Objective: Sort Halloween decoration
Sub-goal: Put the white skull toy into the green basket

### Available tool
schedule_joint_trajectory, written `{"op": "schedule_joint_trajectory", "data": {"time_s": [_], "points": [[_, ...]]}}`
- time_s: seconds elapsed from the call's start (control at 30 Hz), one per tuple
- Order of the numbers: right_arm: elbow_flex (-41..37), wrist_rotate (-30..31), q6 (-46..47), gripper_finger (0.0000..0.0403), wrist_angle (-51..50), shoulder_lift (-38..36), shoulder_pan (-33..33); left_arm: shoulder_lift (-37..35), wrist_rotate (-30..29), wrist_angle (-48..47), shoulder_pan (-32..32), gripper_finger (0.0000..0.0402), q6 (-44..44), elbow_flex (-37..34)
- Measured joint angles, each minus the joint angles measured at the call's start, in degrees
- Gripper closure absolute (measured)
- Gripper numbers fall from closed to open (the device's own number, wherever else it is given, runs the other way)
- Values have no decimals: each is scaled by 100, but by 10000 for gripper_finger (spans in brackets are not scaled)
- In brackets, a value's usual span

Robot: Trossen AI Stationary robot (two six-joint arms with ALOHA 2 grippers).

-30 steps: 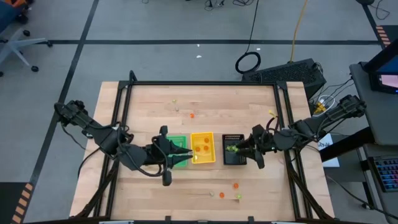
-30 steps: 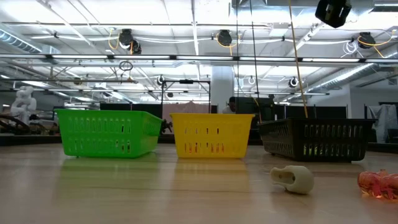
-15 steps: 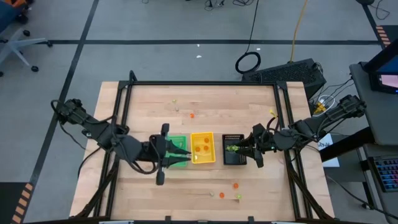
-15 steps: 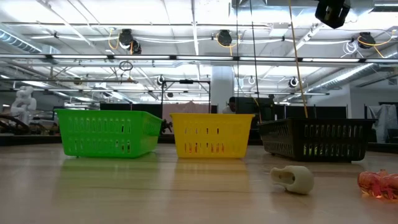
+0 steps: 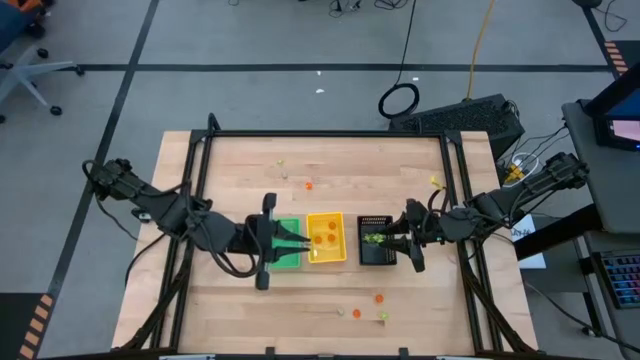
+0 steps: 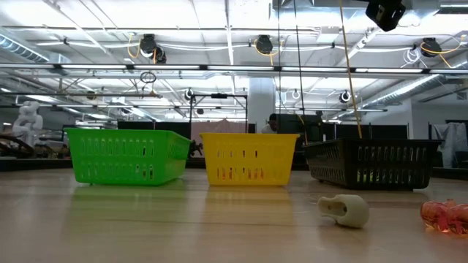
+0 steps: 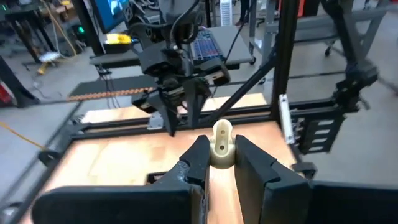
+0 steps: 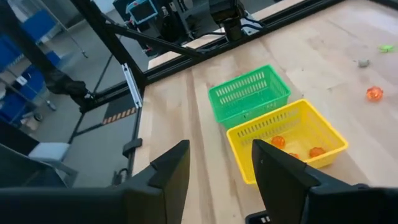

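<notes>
Your left gripper (image 5: 300, 243) hangs over the green tray (image 5: 287, 258), fingers closed on a whitish trinket (image 7: 222, 143), which stands upright between the pads in the left wrist view. Your right gripper (image 5: 382, 240) sits over the black tray (image 5: 376, 254) with fingers spread and nothing between them. The yellow tray (image 5: 326, 236) lies between green and black and holds orange trinkets (image 8: 296, 148). Loose pieces remain on the table (image 5: 240, 170): an orange one (image 5: 309, 184) and a yellow-green one (image 5: 279, 162) on the far side, and two orange ones (image 5: 379, 297) with two small ones beside them near the front edge. In the low view a pale piece (image 6: 345, 208) and an orange piece (image 6: 444, 216) lie in front of the black tray, well apart from the trays. A yellow-green bit shows inside the black tray.
</notes>
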Motion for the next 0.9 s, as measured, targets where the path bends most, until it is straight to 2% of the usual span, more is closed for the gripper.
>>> {"op": "schedule_joint_trajectory", "data": {"time_s": [0.27,0.63,0.9], "points": [[-1,-15,-437,241,-4,0,0,0,-15,-162,160,356,611,0],[0,-20,-478,241,-33,2,-2,0,-32,-160,182,356,2016,0],[-1,-22,-478,241,-28,2,-2,0,-37,-158,182,356,2162,0]]}}
